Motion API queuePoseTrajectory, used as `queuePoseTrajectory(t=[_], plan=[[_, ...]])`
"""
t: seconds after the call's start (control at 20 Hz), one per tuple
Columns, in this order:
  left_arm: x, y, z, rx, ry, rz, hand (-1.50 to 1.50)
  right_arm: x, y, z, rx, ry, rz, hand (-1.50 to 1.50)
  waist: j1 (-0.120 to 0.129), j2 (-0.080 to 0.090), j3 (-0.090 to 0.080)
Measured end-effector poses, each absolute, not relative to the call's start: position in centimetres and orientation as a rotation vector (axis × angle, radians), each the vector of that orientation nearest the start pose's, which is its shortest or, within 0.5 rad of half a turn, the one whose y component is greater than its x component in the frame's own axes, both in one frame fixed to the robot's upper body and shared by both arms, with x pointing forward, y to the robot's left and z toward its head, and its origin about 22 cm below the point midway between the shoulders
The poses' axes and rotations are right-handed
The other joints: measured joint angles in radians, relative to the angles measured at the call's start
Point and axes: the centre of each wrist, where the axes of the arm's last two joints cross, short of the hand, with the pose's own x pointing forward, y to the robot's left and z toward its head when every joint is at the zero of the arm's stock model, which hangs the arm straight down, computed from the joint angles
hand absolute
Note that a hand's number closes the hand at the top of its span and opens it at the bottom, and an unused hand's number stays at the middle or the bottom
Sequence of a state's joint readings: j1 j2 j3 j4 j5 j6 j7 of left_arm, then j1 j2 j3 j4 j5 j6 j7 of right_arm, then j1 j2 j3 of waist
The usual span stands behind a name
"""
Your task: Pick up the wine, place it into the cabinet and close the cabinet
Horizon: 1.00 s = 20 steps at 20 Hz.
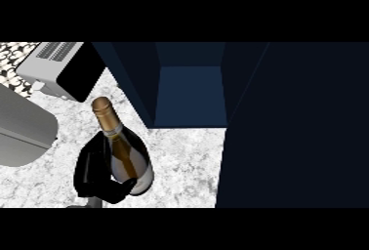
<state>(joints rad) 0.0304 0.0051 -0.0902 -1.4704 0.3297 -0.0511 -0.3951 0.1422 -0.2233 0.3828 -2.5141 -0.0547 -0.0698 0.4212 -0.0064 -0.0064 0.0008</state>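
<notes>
Head view: the left robot hand [90, 172], in from the lower edge, curls round the base of the wine bottle [124, 149].

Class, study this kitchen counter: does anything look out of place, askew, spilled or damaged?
Nothing stands out. The wine bottle leans, but only because the hand is curled round it. The cabinet stands open, which suits the job. No spill or damage shows on the counter.

Speckled white counter [184, 161], grey toaster [51, 68] at its back.
</notes>
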Motion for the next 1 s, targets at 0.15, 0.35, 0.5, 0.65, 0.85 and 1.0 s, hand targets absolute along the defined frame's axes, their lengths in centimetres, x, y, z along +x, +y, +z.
queuePoseTrajectory(t=[0.15, 0.35, 0.5, 0.65, 0.85, 1.0], plan=[[23.5, 19.0, -0.7, -0.300, -1.829, 0.225, 1.50, 12.4, -19.3, 17.7, 0.273, -1.873, 0.300, -1.50, -0.002, 0.000, 0.000], [24.3, 16.9, 2.3, -0.313, -1.814, 0.217, 1.50, 12.5, -19.5, 17.9, 0.256, -1.874, 0.305, -1.50, -0.004, 0.002, 0.000], [25.5, 14.9, 3.7, -0.308, -1.800, 0.224, 1.50, 12.7, -19.6, 18.1, 0.247, -1.879, 0.304, -1.50, -0.008, 0.003, 0.000], [26.2, 13.4, 5.1, -0.299, -1.765, 0.238, 1.50, 12.6, -19.7, 18.0, 0.246, -1.871, 0.308, -1.50, -0.011, 0.003, 0.000], [27.7, 11.6, 5.9, -0.270, -1.749, 0.241, 1.50, 12.7, -19.9, 18.1, 0.236, -1.872, 0.310, -1.50, -0.015, 0.005, 0.000], [28.7, 10.9, 5.9, -0.243, -1.727, 0.237, 1.50, 12.7, -20.3, 18.0, 0.221, -1.881, 0.314, -1.50, -0.016, 0.005, 0.000]])
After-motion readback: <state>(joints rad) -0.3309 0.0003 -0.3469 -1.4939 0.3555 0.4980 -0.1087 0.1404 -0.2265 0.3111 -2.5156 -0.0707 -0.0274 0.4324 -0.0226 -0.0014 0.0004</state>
